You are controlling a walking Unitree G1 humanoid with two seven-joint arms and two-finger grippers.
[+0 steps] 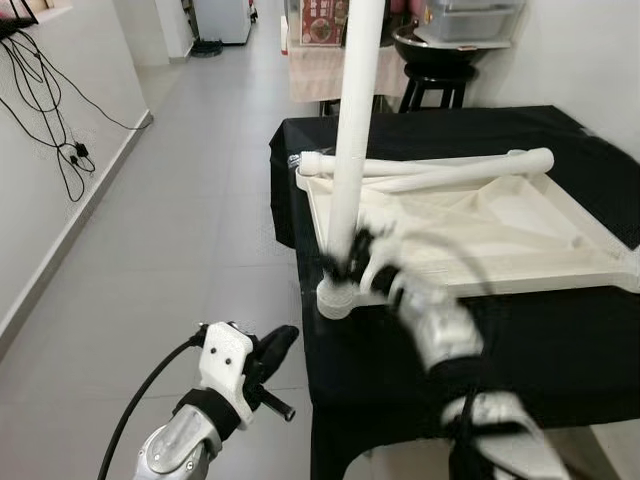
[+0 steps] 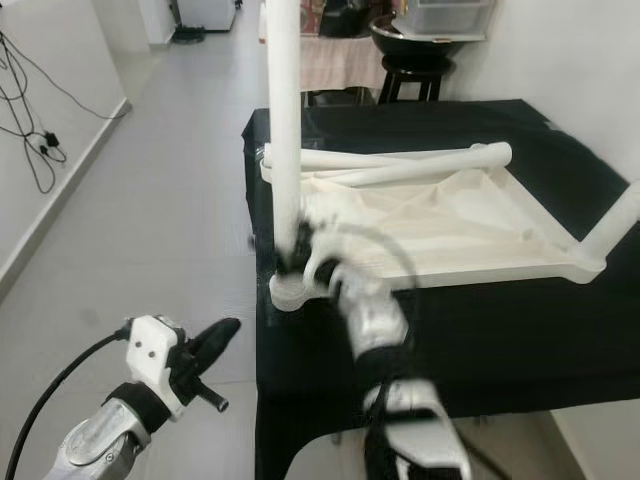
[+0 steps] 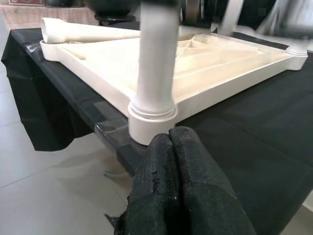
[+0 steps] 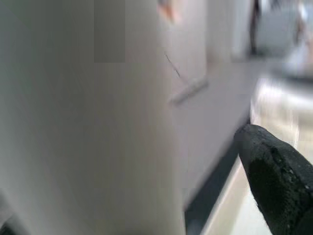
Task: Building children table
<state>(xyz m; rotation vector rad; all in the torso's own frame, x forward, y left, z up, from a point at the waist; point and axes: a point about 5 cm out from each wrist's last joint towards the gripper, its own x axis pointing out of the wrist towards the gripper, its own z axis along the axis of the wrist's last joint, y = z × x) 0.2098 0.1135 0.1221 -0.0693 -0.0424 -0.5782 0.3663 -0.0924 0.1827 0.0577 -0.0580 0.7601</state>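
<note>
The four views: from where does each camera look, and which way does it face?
Left eye view: on the head, facing forward and down at the upturned table top on the black cloth; both arms show.
Right eye view: the same scene, from slightly to the right.
Left wrist view: along the left pincer, fingers together, toward the upright leg in its corner socket.
Right wrist view: pressed close to that leg; one black finger shows.
Shared: every view shows the upright leg.

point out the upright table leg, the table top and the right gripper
upright table leg (image 1: 355,120), left eye view, middle of the shaft
table top (image 1: 560,262), left eye view, bare underside near its right rim
right gripper (image 1: 348,262), left eye view, at the leg's base
</note>
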